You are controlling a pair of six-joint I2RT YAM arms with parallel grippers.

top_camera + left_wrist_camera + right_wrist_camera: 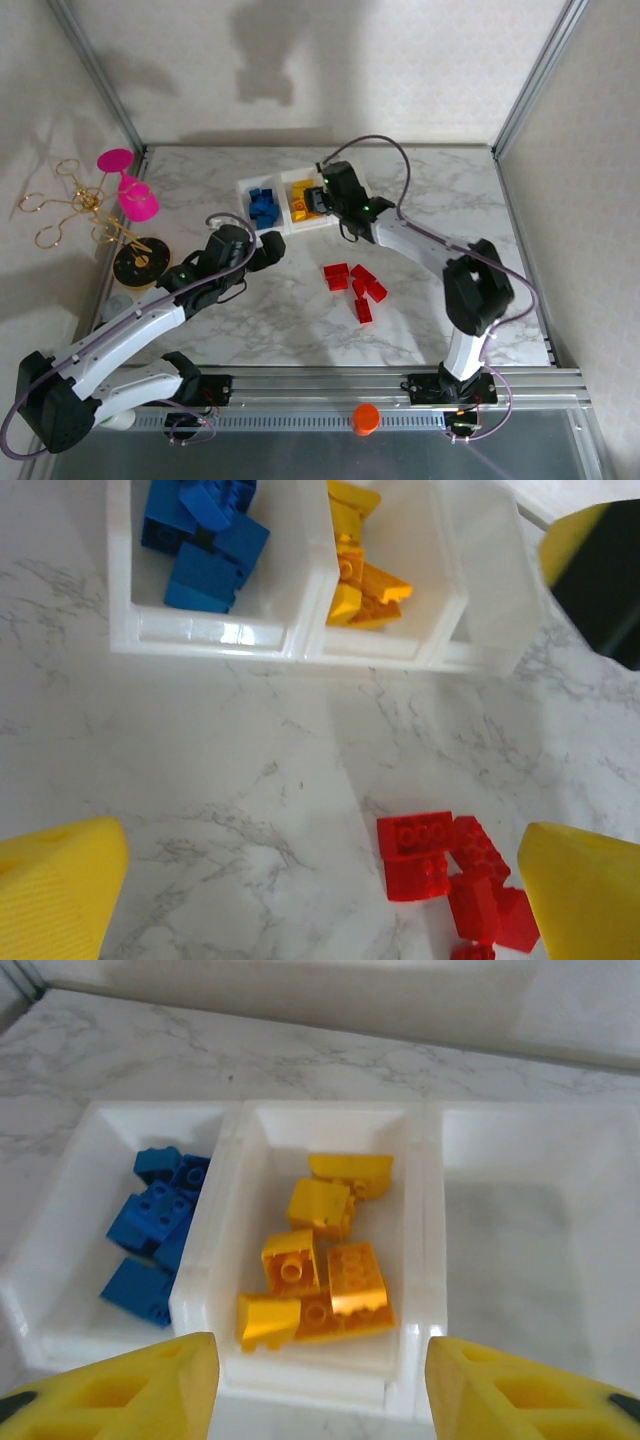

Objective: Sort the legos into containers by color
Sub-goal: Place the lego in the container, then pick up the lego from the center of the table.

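Two colours are housed: blue bricks [155, 1220] fill the left of the three joined bins [430, 1210] and yellow bricks [325, 1260] the middle one, each kept to its own compartment so the colours do not mix. The third bin [540, 1260] is bare, by my reading kept for the red bricks [337, 276], which lie loose in a cluster on the table [300, 320], well apart from the bins. The right gripper [318, 1380] hangs above the middle bin's near wall, fingers parted with nothing between them — it carries no brick. The left gripper [320, 880] hovers between bins and reds, fingers spread wide and empty — a stance that would suit a reach for a red, the cluster lying near one finger in its wrist view.
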